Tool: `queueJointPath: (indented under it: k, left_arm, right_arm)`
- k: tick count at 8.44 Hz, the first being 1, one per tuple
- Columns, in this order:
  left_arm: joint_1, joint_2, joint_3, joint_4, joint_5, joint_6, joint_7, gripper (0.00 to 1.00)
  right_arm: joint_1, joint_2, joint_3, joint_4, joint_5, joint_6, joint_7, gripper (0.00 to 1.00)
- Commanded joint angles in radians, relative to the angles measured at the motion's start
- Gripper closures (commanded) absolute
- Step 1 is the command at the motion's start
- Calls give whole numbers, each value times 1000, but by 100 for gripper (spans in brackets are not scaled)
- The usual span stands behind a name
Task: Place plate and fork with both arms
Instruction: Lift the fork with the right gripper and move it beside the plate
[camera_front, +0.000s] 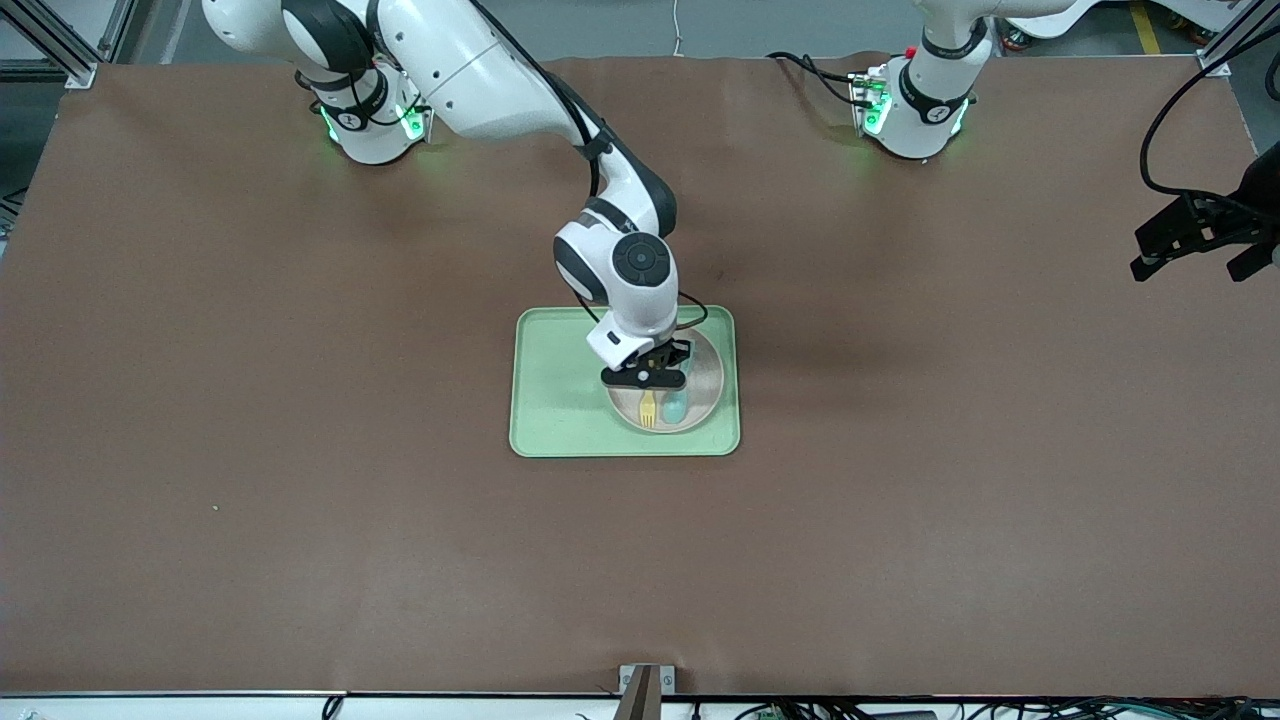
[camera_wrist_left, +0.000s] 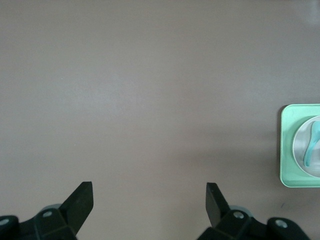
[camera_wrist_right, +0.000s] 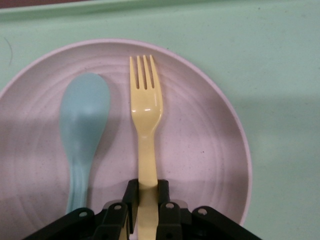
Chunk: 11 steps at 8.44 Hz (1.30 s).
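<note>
The beige plate (camera_front: 708, 375) (camera_wrist_right: 210, 150) lies on the pale green tray (camera_front: 560, 400), toward the tray's left-arm end. The yellow fork (camera_front: 648, 408) (camera_wrist_right: 145, 105) lies flat on the plate beside a teal spoon (camera_front: 676, 405) (camera_wrist_right: 85, 115). My right gripper (camera_front: 648, 385) (camera_wrist_right: 146, 192) is down on the plate and shut on the fork's handle; the tines point toward the front camera. My left gripper (camera_front: 1190, 268) (camera_wrist_left: 150, 197) waits open over bare table at the left arm's end, holding nothing. In the left wrist view the tray (camera_wrist_left: 286, 150), plate (camera_wrist_left: 300, 145) and spoon (camera_wrist_left: 314, 145) show far off.
The brown table cover (camera_front: 300, 450) spreads wide all round the tray. Both arm bases (camera_front: 365, 125) (camera_front: 915, 110) stand along the table edge farthest from the front camera. A metal bracket (camera_front: 645, 685) sits at the nearest edge.
</note>
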<state>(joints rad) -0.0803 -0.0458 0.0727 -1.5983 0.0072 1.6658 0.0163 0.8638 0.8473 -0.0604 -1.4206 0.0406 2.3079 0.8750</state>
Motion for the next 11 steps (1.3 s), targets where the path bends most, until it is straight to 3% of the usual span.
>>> queueJointPath:
  k: [1, 4, 8, 10, 11]
  left_arm:
    - [-4, 4, 2, 20, 20, -5, 11, 1]
    - [-4, 1, 2, 18, 20, -5, 11, 1]
    - [-6, -2, 4, 17, 25, -5, 11, 1]
    - [-6, -3, 2, 17, 31, -5, 11, 1]
    - [-6, -3, 2, 17, 31, -5, 11, 1]
  right_arm:
    - [4, -4, -6, 9, 16, -10, 39, 100]
    - [4, -34, -6, 11, 16, -111, 65, 100]
    - [-52, -166, -6, 2, 18, -263, 62, 100]
    - [-124, -223, -4, -113, 18, -182, 53, 100]
    - [-150, -258, -4, -211, 18, -66, 44, 100]
